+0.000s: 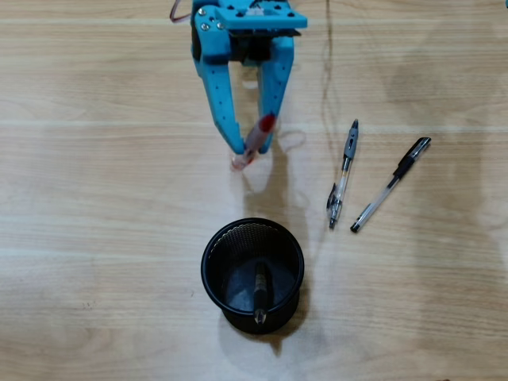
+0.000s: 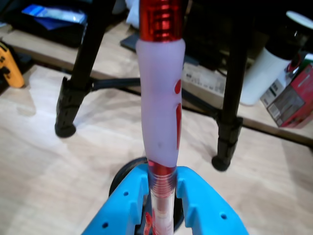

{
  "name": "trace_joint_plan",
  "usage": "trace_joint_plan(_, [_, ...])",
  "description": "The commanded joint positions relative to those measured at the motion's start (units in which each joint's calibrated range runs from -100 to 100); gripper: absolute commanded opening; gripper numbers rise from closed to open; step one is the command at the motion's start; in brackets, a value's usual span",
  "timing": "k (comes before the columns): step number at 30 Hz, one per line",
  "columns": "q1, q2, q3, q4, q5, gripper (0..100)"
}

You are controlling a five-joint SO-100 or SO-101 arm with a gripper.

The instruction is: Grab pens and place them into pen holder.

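On the wooden table (image 1: 95, 206), seen from overhead, one blue gripper (image 1: 252, 148) reaches down from twelve o'clock, its two fingers closed tight on the red pen (image 1: 255, 141). One round black mesh pen holder (image 1: 252, 275) stands at six o'clock, below the gripper and apart from it. Four pens in all: one dark pen (image 1: 259, 295) already stands inside the holder; one grey-clear pen (image 1: 344, 173) with a clip and one clear stick pen (image 1: 390, 183) with black grip lie side by side at three o'clock, apart. Up close in the wrist view, the red pen (image 2: 161, 103) shows a frosted white grip and a shiny red barrel above it
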Motion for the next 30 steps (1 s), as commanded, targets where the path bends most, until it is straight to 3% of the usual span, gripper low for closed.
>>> trace_joint_plan(1, [-0.34, 2.84, -2.76, -8.31, -0.38, 2])
trace_joint_plan(6, [-0.70, 8.45, -2.76, -11.77, -3.42, 2])
trace_joint_plan(18, [-0.79, 20.17, -2.76, -23.89, -3.42, 3])
trace_joint_plan(23, [-0.79, 21.78, -2.67, -24.17, -5.10, 11])
trace_joint_plan(30, [-0.88, 21.78, -2.67, -23.62, -5.15, 12])
